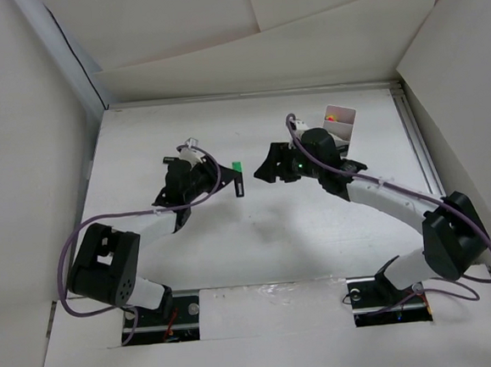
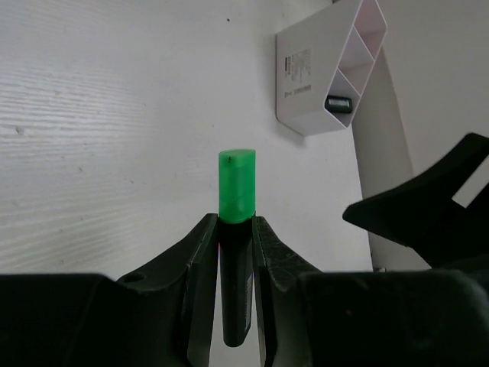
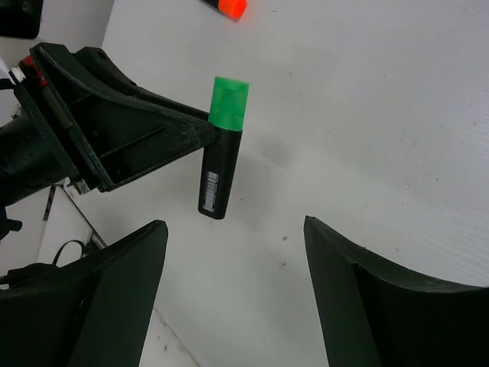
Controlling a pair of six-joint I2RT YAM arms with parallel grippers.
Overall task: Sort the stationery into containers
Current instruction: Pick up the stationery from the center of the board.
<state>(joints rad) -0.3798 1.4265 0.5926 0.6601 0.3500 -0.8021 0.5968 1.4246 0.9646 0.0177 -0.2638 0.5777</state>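
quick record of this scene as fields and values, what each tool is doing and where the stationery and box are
left tool: shut on the black plastic marker with green cap, gripping its black body, cap sticking out
right tool: open, empty, facing that marker
white plastic compartment box: on the white table beyond the marker
box contents: one dark cylindrical item in one compartment, something red and yellow in another
loose: orange-tipped marker on the table

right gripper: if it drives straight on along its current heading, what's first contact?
Most likely the green-capped marker, held by the left gripper just ahead of the right gripper and its open fingers. Depth is unclear, and the marker sits slightly off-centre, so the left fingers could touch first.
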